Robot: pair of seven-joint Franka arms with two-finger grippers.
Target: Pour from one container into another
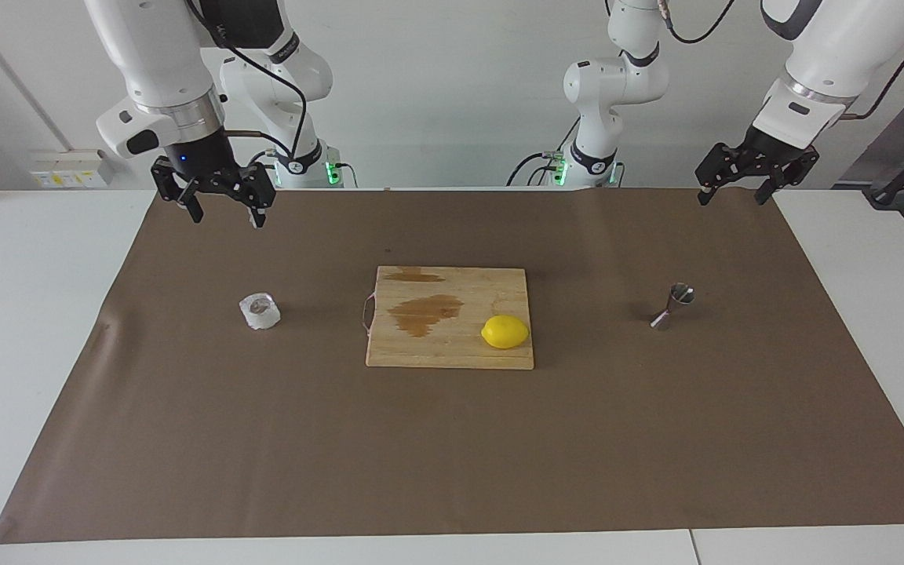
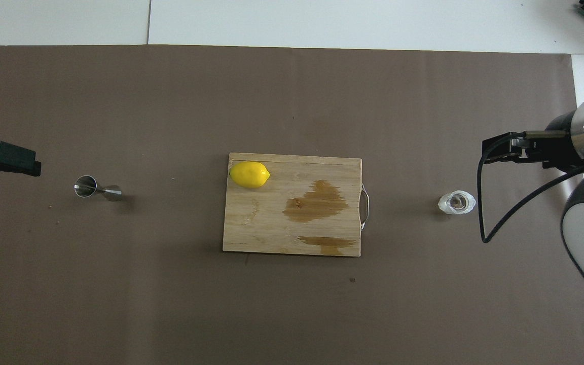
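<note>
Both sets of my jaws stand spread wide with nothing between them, hanging in the air above the brown paper [image 1: 452,439], about midway between its near and far edges. My right jaws [image 1: 224,210] are over the paper at the right arm's end of the surface [image 1: 28,314], above and apart from the crinkled cup [image 1: 260,311]. My left jaws [image 1: 734,192] hang over the paper at the left arm's end, apart from the steel jigger [image 1: 673,304].

That whitish cup stands upright on the paper, mouth up, well apart from the wooden cutting board [image 1: 452,345] in the middle. On the board lies a yellow lemon [image 1: 505,331], at the corner toward the left arm's end and farther from me, and two dark wet stains [image 1: 424,312] mark the wood nearer to me. Beyond the board toward the left arm's end, the hourglass jigger stands on the paper, open mouth up.
</note>
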